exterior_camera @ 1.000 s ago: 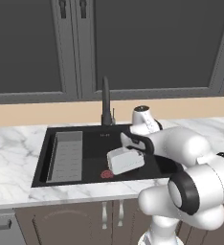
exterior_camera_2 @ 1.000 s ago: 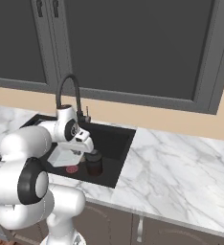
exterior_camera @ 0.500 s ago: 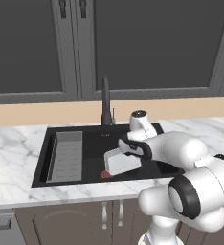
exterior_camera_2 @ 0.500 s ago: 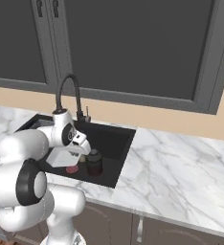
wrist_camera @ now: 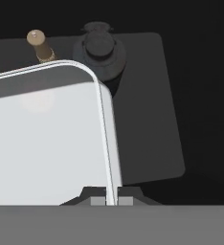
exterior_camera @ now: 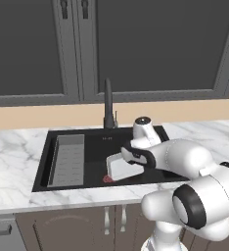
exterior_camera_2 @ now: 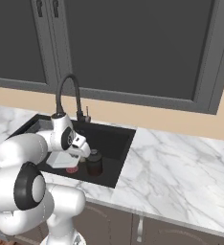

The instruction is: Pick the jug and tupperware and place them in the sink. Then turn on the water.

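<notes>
Two thin dark jaws (wrist_camera: 112, 200) are pinched nearly shut on the rim of the pale, shallow translucent tupperware (wrist_camera: 47, 139), which we carry tilted low over the floor of the large black rectangular sink (exterior_camera: 92, 142), just above the flat red round disc (exterior_camera: 107, 179). Beyond it, the squat black-brown cylindrical jug (exterior_camera_2: 94, 162) with its knobbed lid already stands upright inside the basin, with a small brass-coloured peg (wrist_camera: 39, 46) near it. So we judge the jug's part done and the container's nearly so: it is over the basin but not yet let go. After that, we have the tall slim black gooseneck faucet (exterior_camera: 107, 105) left to turn on; no water runs from it. The white marble table (exterior_camera_2: 181, 162) carries the sink.
</notes>
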Robot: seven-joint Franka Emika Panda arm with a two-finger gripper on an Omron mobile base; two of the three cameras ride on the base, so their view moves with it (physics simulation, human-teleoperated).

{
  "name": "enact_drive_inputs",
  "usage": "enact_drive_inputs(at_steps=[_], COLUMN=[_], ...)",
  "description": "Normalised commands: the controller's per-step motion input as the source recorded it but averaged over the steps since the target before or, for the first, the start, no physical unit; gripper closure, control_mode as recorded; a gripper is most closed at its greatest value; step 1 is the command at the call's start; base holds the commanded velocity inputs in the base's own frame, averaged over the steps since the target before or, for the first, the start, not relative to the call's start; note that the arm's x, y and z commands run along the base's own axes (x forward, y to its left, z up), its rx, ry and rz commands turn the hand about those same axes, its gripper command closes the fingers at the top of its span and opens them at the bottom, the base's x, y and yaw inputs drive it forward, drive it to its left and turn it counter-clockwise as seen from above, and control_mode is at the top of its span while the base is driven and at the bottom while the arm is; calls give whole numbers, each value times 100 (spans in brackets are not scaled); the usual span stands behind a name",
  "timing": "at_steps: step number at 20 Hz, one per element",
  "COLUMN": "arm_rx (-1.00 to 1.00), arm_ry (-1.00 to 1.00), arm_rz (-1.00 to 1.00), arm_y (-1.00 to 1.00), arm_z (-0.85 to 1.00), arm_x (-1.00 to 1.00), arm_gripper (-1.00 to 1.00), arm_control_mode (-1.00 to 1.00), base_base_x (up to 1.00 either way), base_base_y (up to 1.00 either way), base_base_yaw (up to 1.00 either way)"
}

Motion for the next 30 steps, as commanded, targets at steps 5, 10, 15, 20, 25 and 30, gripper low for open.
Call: enact_drive_inputs(at_steps=[5,10,15,20,25,30], arm_rx=[0,0,0,0,0,0], arm_ry=[0,0,0,0,0,0], arm_rz=[0,0,0,0,0,0], arm_y=[0,0,0,0,0,0], arm_z=[-15,-12,-7,-12,-15,-1], arm_x=[1,1,0,0,0,0], arm_gripper=[100,100,100,100,100,100], arm_control_mode=[-100,-100,-100,-100,-100,-100], base_base_x=[0,0,0,0,0,0], base_base_y=[0,0,0,0,0,0], base_base_yaw=[0,0,0,0,0,0])
